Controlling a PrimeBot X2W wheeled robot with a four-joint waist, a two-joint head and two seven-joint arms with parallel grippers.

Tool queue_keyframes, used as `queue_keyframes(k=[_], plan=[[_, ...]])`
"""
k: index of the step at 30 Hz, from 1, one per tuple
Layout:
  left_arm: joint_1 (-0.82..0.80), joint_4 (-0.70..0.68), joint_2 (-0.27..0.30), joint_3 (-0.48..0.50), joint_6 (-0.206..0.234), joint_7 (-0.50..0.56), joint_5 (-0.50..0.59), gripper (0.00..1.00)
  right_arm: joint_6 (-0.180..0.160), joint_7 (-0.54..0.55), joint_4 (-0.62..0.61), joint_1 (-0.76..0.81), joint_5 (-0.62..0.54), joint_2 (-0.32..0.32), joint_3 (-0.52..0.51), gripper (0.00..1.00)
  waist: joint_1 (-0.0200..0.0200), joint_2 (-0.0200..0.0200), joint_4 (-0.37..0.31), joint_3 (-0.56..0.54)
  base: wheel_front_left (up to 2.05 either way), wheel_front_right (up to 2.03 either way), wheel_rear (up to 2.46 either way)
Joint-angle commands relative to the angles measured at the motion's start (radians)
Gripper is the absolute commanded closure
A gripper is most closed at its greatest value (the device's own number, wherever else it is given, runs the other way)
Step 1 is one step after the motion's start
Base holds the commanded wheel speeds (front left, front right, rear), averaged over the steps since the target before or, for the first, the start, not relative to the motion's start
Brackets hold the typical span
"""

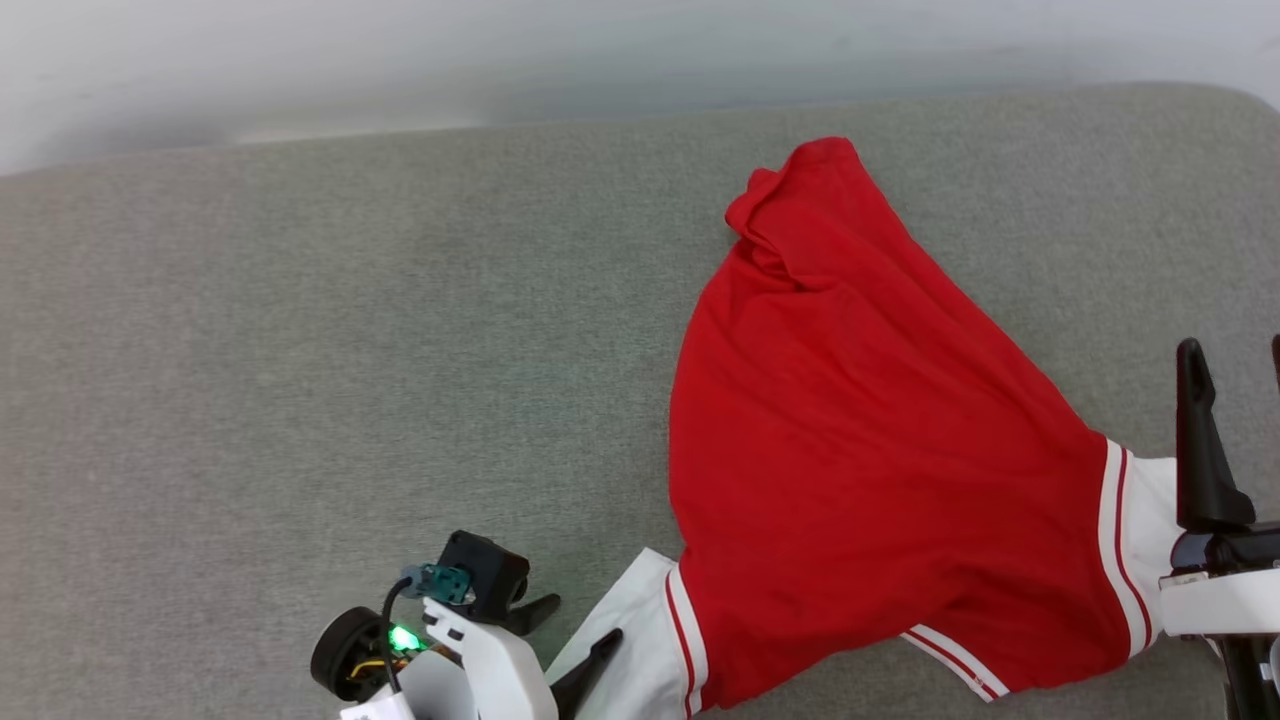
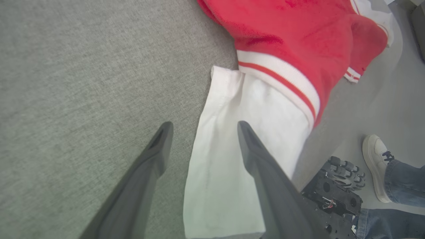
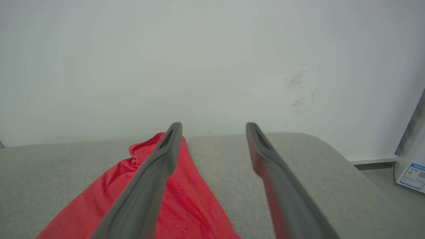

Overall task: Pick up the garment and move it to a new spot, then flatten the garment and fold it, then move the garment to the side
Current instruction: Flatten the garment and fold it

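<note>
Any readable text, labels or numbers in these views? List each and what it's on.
Garment: no lettering or number on the side showing.
Sticker on a white object, right wrist view: blue header, QR-like code, print too blurred to read.
No readable text.

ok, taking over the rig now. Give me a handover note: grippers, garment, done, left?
Left gripper: open, holding nothing, jaws straddling the edge of one white sleeve at the near edge.
Right gripper: open, empty, beside the other white sleeve.
Red jersey: on the grey padded surface, plain side up, loosely spread, far end bunched.
Done: laid out; cannot tell whether it was already relocated.
Left: flatten, fold, move aside.
Note: a person's foot is by the base.
</note>
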Motion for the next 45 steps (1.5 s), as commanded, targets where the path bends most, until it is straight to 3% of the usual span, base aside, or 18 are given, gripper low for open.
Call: queue_keyframes(k=[1, 10, 11, 12, 15, 19, 26, 33, 43, 44, 45], plan=[[-0.016, 0.015, -0.008, -0.012, -0.001, 0.018, -0.006, 0.00, 0.000, -0.013, 0.011, -0.021, 0.000, 0.005, 0.009, 0.00, -0.0001, 0.0000, -0.019, 0.024, 0.00, 0.00, 0.00], [-0.068, 0.151, 0.003, -0.068, -0.018, 0.044, 0.033, 0.00, 0.000, -0.035, 0.046, -0.039, 0.001, -0.012, 0.026, 0.00, -0.0001, 0.0000, -0.044, 0.072, 0.00, 0.00, 0.00], [-0.070, 0.171, 0.004, -0.083, -0.020, 0.058, 0.032, 0.54, 0.000, -0.032, 0.049, -0.040, -0.002, -0.018, 0.033, 0.00, -0.0001, 0.0000, -0.045, 0.075, 0.00, 0.00, 0.00], [-0.071, 0.189, 0.006, -0.099, -0.026, 0.070, 0.031, 1.00, 0.000, -0.031, 0.052, -0.039, -0.007, -0.025, 0.038, 0.00, -0.0001, 0.0000, -0.046, 0.078, 0.00, 0.00, 0.00], [-0.081, 0.226, 0.009, -0.134, -0.034, 0.078, 0.032, 1.00, -0.001, -0.036, 0.062, -0.042, -0.013, -0.031, 0.044, 0.00, -0.0001, 0.0000, -0.046, 0.082, 0.00, 0.00, 0.00], [-0.114, 0.236, 0.002, -0.102, -0.026, 0.012, 0.040, 1.00, -0.001, -0.040, 0.070, -0.043, -0.015, -0.029, 0.048, 0.00, -0.0001, 0.0000, -0.041, 0.076, 0.00, 0.00, 0.00], [-0.169, 0.244, 0.010, 0.022, 0.013, -0.191, 0.036, 1.00, -0.001, -0.044, 0.094, -0.031, -0.024, -0.043, 0.082, 0.00, -0.0001, 0.0000, -0.010, 0.040, 0.00, 0.00, 0.00], [-0.182, 0.252, 0.025, 0.145, 0.061, -0.328, 0.004, 1.00, -0.001, -0.033, 0.106, -0.033, -0.026, -0.048, 0.099, 0.00, -0.0001, 0.0000, 0.006, 0.031, 0.00, 0.00, 0.00], [-0.125, 0.383, 0.038, 0.237, 0.082, -0.447, -0.044, 1.00, -0.001, -0.016, 0.132, -0.034, -0.033, -0.044, 0.122, 0.00, -0.0001, 0.0000, 0.017, 0.035, 0.00, 0.00, 0.00], [-0.122, 0.398, 0.033, 0.238, 0.076, -0.457, -0.050, 0.91, -0.001, -0.014, 0.134, -0.034, -0.033, -0.043, 0.124, 0.00, -0.0001, 0.0000, 0.018, 0.035, 0.00, 0.00, 0.00], [-0.121, 0.415, 0.024, 0.243, 0.071, -0.471, -0.059, 0.24, -0.001, -0.012, 0.137, -0.034, -0.033, -0.042, 0.128, 0.00, -0.0001, 0.0000, 0.019, 0.034, 0.00, 0.00, 0.00]])
